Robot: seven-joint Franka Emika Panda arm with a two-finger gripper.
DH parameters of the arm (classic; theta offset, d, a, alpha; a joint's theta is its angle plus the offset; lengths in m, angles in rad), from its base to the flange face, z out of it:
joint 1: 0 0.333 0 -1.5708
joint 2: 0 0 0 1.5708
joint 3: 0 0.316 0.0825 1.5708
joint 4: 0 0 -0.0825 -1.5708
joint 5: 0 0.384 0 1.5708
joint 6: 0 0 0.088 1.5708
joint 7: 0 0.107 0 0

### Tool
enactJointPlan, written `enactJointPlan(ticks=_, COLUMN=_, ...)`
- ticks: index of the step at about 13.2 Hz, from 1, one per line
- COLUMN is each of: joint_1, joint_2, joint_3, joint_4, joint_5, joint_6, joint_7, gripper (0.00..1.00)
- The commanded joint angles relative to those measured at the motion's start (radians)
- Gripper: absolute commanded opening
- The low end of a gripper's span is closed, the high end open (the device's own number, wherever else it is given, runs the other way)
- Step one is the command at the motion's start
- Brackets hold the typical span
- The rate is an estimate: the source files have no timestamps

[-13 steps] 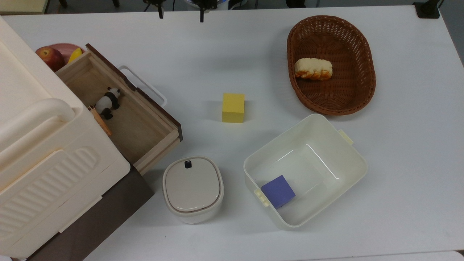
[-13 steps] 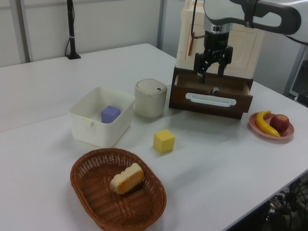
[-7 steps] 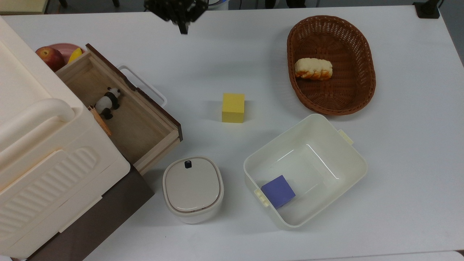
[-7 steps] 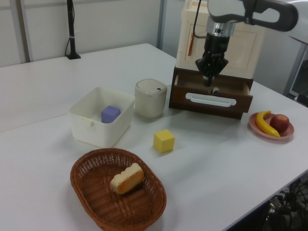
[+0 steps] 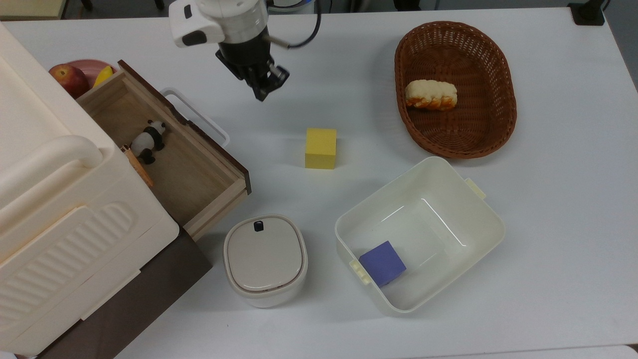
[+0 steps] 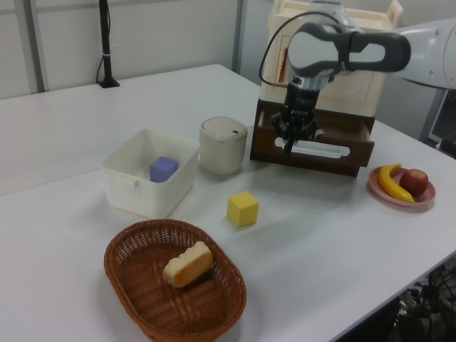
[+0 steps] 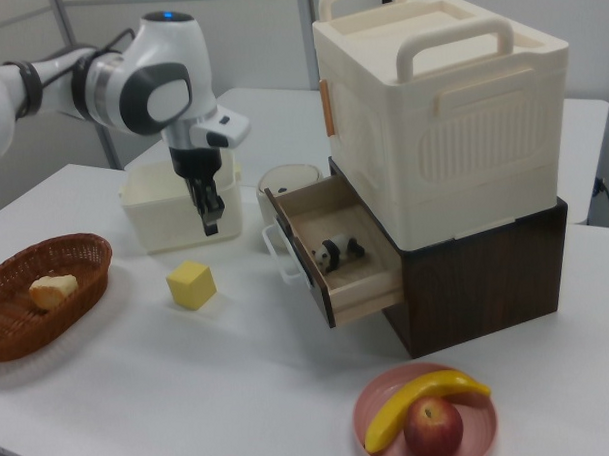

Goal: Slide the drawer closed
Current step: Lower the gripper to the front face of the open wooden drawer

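Observation:
The drawer [image 5: 174,164] stands pulled out of the dark brown base under the cream case, its light-wood inside showing. Its dark front panel [image 6: 313,154] carries a white loop handle [image 5: 199,117]. A small panda toy [image 5: 149,139] lies inside. My gripper [image 5: 261,94] hangs fingers-down over the table, to the top view's right of the handle and apart from it, shut with nothing held. In the left view the gripper [image 6: 291,146] overlaps the handle's left end. The right view has the gripper [image 7: 210,226] left of the drawer [image 7: 336,262].
A yellow block [image 5: 320,148] sits mid-table. A lidded cream pot [image 5: 264,259] stands just before the drawer's corner. A cream tub [image 5: 463,209] holds a purple block [image 5: 383,263]. A wicker basket [image 5: 493,75] holds bread [image 5: 430,94]. A plate [image 7: 472,442] with fruit lies beside the base.
The gripper's fingers closed from open a second ago. The arm has come down and moved from the table's far edge toward the drawer's handle. The drawer has not moved.

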Motion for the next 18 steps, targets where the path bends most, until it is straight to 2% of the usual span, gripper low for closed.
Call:
enactJointPlan(ticks=1, joint_1=0.003, joint_2=-0.024, joint_3=-0.027, joint_4=-0.062, joint_5=0.024, joint_6=0.091, joint_7=0.185, gripper=0.00)
enactJointPlan(ticks=5, joint_1=0.002, joint_2=0.014, joint_3=-0.030, joint_4=-0.057, joint_5=0.013, joint_6=0.135, joint_7=0.178, gripper=0.00)
enactJointPlan(ticks=7, joint_1=-0.001, joint_2=0.066, joint_3=-0.037, joint_4=-0.034, joint_5=-0.005, joint_6=0.141, joint_7=0.175, gripper=0.00)
enactJointPlan(ticks=12, joint_1=-0.012, joint_2=0.105, joint_3=-0.087, joint_4=-0.002, joint_5=-0.021, joint_6=0.213, joint_7=0.112, gripper=0.00)
enactJointPlan(ticks=18, joint_1=-0.030, joint_2=0.143, joint_3=-0.113, joint_4=0.050, joint_5=-0.018, joint_6=0.226, joint_7=0.090, gripper=0.00)
